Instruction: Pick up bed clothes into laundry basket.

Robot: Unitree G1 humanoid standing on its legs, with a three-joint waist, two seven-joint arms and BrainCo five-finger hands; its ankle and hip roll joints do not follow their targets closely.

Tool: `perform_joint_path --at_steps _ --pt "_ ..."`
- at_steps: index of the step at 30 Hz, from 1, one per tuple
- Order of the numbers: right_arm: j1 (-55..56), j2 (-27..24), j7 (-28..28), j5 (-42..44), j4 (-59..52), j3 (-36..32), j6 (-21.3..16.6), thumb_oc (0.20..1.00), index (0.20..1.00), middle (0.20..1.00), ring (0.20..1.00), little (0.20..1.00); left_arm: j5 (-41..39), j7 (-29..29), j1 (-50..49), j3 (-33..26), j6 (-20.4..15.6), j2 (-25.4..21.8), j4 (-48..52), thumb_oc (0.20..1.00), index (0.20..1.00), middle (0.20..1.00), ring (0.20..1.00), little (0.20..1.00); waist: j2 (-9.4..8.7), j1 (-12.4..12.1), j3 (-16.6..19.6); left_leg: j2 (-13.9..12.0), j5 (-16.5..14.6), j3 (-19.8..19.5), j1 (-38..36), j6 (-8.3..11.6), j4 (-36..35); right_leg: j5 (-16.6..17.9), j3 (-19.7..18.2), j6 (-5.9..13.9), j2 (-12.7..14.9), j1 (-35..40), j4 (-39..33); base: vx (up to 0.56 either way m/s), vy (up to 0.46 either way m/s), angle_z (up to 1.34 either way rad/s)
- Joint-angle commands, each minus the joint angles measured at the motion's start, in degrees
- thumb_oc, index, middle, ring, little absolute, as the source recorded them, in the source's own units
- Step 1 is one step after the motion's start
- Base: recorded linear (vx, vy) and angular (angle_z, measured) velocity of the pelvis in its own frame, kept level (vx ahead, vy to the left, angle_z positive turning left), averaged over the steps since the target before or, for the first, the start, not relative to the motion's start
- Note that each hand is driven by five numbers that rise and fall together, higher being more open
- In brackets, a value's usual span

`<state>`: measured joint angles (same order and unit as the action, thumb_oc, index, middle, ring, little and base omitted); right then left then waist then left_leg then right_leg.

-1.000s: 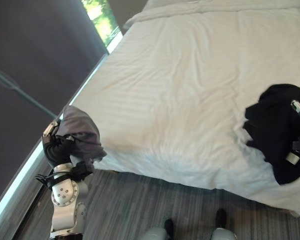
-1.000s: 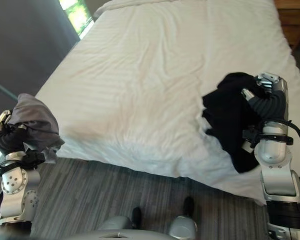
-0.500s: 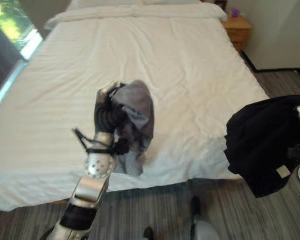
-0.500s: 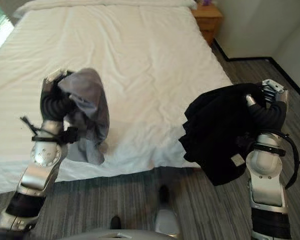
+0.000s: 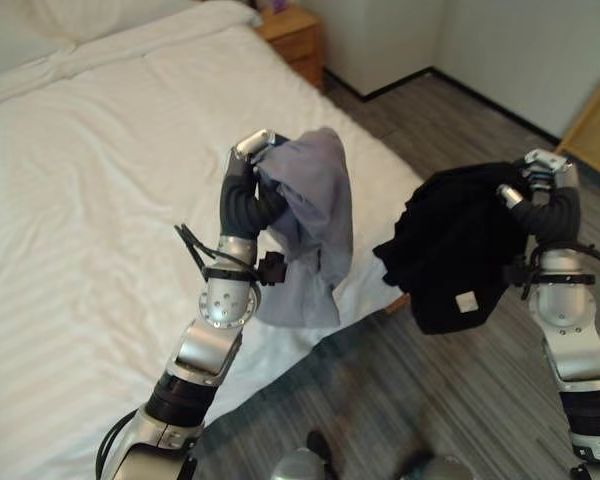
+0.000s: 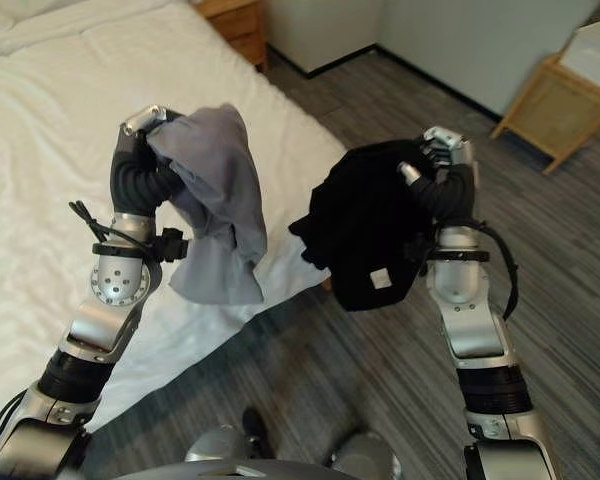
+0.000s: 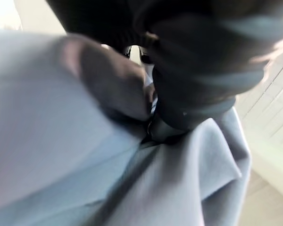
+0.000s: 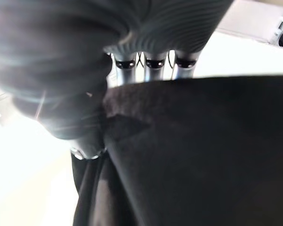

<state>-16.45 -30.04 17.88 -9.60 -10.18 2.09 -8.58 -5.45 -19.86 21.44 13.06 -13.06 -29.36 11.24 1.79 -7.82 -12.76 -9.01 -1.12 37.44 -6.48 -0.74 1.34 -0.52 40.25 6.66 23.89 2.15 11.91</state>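
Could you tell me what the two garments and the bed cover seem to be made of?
Grey garment: soft matte fabric, probably cotton knit; it drapes in loose folds. Black garment: thicker matte cloth, hanging in a bunch. Bed cover: white woven cloth, faintly striped and creased.

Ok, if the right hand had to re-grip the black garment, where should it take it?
Probably at the bunched top, from above. The black garment hangs there from the right hand, tail loose below. The left hand holds the grey garment likewise.

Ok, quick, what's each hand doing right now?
Left hand: shut on the grey cloth.
Right hand: shut on the black cloth.
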Motion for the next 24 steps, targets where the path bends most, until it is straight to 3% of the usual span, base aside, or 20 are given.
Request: perform_joint_path --at_steps 1,4,6,7,9,10,15,16,17,19,21,23,24 --pt "-3.54 -3.54 1.42 -1.10 -5.13 -2.53 -1.85 0.200 0.200 0.200 0.200 0.200 0.04 -1.09 1.44 -1.20 -2.74 3.25 2.26 0.200 0.200 0.200 0.200 0.200 1.27 1.24 5.44 -8.45 7.66 -2.41 0.09 8.99 -5.35 3.17 -2.10 7.40 -4.12 8.97 -10.77 -0.02 -0.179 -0.72" --pt "-6.07 -4.91 0.90 -0.36 -3.13 1.16 -1.51 0.200 0.200 0.200 0.200 0.200 -1.86 -1.42 -1.29 -2.31 -3.37 4.52 1.48 0.200 0.200 0.200 0.200 0.200 2.23 0.13 4.11 -11.44 8.37 -3.90 0.09 10.73 -1.00 1.39 -4.23 5.20 -7.80 9.19 -15.57 0.06 -0.343 -1.11" --pt "-6.65 -5.64 0.51 -1.13 -2.65 2.80 -0.94 0.200 0.200 0.200 0.200 0.200 -3.39 -1.77 -2.53 -2.97 -3.61 5.68 0.66 0.200 0.200 0.200 0.200 0.200 2.70 -0.85 2.38 -11.73 9.36 -8.86 3.17 10.25 5.35 0.12 -5.20 3.52 -9.22 9.46 -16.19 0.00 -0.186 -1.36" --pt "-6.72 -5.70 0.53 -1.16 -2.65 2.86 -0.89 0.200 0.200 0.200 0.200 0.200 -3.43 -1.75 -2.49 -3.02 -3.66 5.74 0.61 0.200 0.200 0.200 0.200 0.200 2.81 -0.69 2.41 -11.95 9.14 -9.16 3.64 10.26 5.95 0.06 -5.08 3.43 -9.31 9.39 -16.15 0.05 -0.210 -1.19" --pt "-4.44 -7.91 -0.74 -0.91 -0.06 2.28 -0.86 0.200 0.200 0.200 0.200 0.200 -4.33 -0.53 -4.14 -2.79 -4.00 7.28 -0.08 0.200 0.200 0.200 0.200 0.200 1.41 -2.32 1.20 -6.30 5.87 -17.50 9.87 8.88 10.93 -1.57 -6.85 2.66 -9.87 10.82 -16.58 0.24 -0.378 -0.91" --pt "-4.64 -9.30 -0.63 -0.68 1.95 2.25 -0.64 0.200 0.200 0.200 0.200 0.200 -4.76 1.32 -5.55 -1.41 -4.33 7.88 0.51 0.200 0.200 0.200 0.200 0.200 -0.20 -4.10 0.19 -3.35 4.38 -18.21 15.34 7.96 11.83 -2.72 -7.74 2.62 -10.64 12.31 -16.78 0.24 -0.361 -0.55" --pt "-5.09 -9.41 -0.56 -0.47 2.57 2.45 -0.64 0.200 0.200 0.200 0.200 0.200 -4.91 1.76 -6.18 -1.22 -4.26 7.98 0.91 0.200 0.200 0.200 0.200 0.200 -0.33 -4.77 0.34 -2.89 4.90 -16.93 17.34 7.67 11.75 -3.44 -8.63 2.54 -11.38 12.28 -16.75 0.12 -0.083 -0.52" --pt "-6.44 -9.48 -0.48 -0.27 4.38 3.64 -0.26 0.200 0.200 0.200 0.200 0.200 -4.93 1.93 -6.25 -0.04 -3.83 8.34 0.47 0.200 0.200 0.200 0.200 0.200 0.70 -5.77 0.62 -1.88 7.50 -14.73 19.74 7.25 8.53 -4.84 -9.36 3.04 -13.89 13.93 -16.91 0.85 -0.136 -0.10" --pt "-8.92 -8.71 -0.12 -0.37 7.71 6.87 0.39 0.200 0.200 0.200 0.200 0.200 -5.17 0.56 -4.25 2.91 -3.04 9.57 -1.32 0.200 0.200 0.200 0.200 0.200 0.30 -9.09 1.52 1.65 9.49 -18.57 20.90 6.21 -0.44 -8.55 -12.88 3.06 -16.50 17.72 -16.77 0.83 -0.131 0.00" --pt "-9.17 -8.36 0.22 -0.84 9.11 7.50 0.36 0.200 0.200 0.200 0.200 0.200 -4.74 0.15 -3.66 3.38 -2.68 9.62 -2.00 0.200 0.200 0.200 0.200 0.200 -0.09 -9.81 1.73 2.70 10.47 -20.12 20.47 5.14 -1.44 -9.37 -14.06 2.71 -16.92 18.37 -15.59 0.57 -0.055 -0.10" --pt "-8.06 -7.14 1.49 -1.82 10.37 7.38 0.04 0.200 0.200 0.200 0.200 0.200 -4.80 -0.72 -2.36 4.97 -2.53 9.41 -2.32 0.200 0.200 0.200 0.200 0.200 -2.38 -10.16 1.63 4.71 9.52 -20.21 18.67 2.15 -1.49 -7.23 -14.95 4.61 -16.30 17.02 -6.58 0.38 -0.030 -0.65" --pt "-8.04 -7.13 1.50 -1.82 10.38 7.33 0.03 0.200 0.200 0.200 0.200 0.200 -4.80 -0.73 -2.33 5.02 -2.54 9.40 -2.34 0.200 0.200 0.200 0.200 0.200 -2.41 -10.37 1.75 4.63 9.50 -20.05 18.77 2.13 -1.48 -7.26 -15.15 4.61 -16.25 16.77 -6.45 0.26 0.007 -0.46" --pt "-8.20 -6.55 1.92 -3.37 10.65 7.19 1.15 0.200 0.200 0.200 0.200 0.200 -4.44 -1.91 0.40 6.84 -1.53 9.11 -2.93 0.200 0.200 0.200 0.200 0.200 -3.53 -7.27 -0.09 6.82 6.78 -21.55 12.84 -1.23 -3.55 3.57 -18.17 8.34 -13.36 9.37 13.58 0.70 0.078 -0.04"
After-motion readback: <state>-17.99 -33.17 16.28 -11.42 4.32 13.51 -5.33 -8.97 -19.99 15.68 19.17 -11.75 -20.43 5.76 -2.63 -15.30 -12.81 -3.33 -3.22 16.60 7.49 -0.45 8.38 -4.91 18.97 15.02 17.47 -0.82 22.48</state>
